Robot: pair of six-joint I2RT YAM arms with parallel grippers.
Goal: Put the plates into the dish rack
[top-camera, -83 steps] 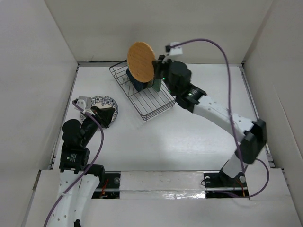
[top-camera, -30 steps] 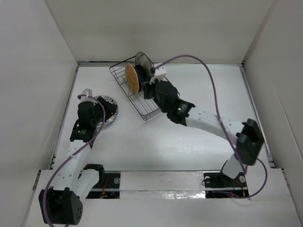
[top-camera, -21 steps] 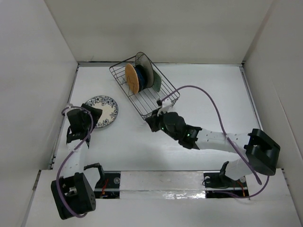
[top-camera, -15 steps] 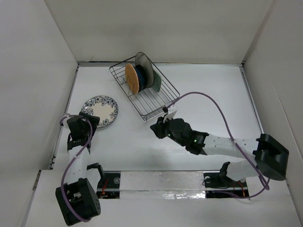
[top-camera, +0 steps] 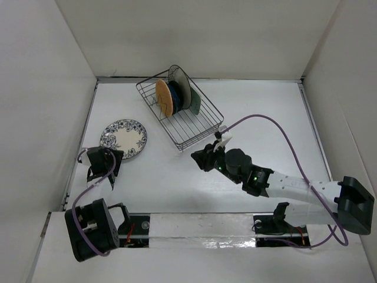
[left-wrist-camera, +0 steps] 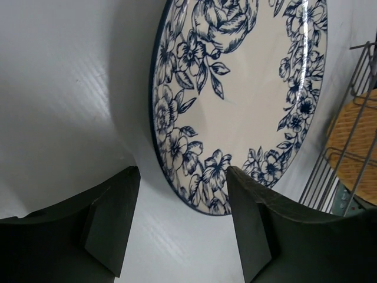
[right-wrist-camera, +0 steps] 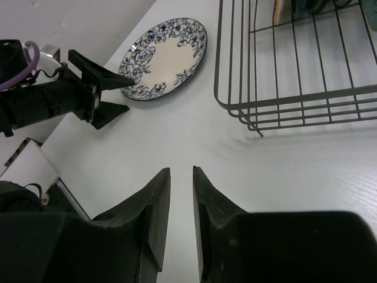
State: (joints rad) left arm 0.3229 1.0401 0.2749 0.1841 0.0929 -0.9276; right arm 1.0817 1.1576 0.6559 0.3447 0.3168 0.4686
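The blue-and-white patterned plate (top-camera: pixel 123 138) lies flat on the table at the left. My left gripper (top-camera: pixel 107 160) hovers just near of it, open and empty. In the left wrist view the plate's rim (left-wrist-camera: pixel 235 88) is just ahead of the left gripper (left-wrist-camera: pixel 182 177), close to its right finger. The dish rack (top-camera: pixel 197 131) holds a tan-orange plate (top-camera: pixel 164 97), a dark blue one (top-camera: pixel 175 94), a green one (top-camera: pixel 194 102) and others, all on edge. My right gripper (top-camera: pixel 200 158) is near of the rack's front corner. Its jaws (right-wrist-camera: pixel 181 171) are slightly parted and hold nothing.
White walls close in the table on three sides. In the right wrist view the rack's front corner (right-wrist-camera: pixel 247 118) is ahead right, and the left gripper (right-wrist-camera: pixel 126 93) and patterned plate (right-wrist-camera: pixel 165 56) are ahead left. Purple cables trail from both arms.
My right gripper left the tan-orange plate in the rack, drew back toward the near side and parted its jaws. My left arm pulled back from the patterned plate toward the near left.
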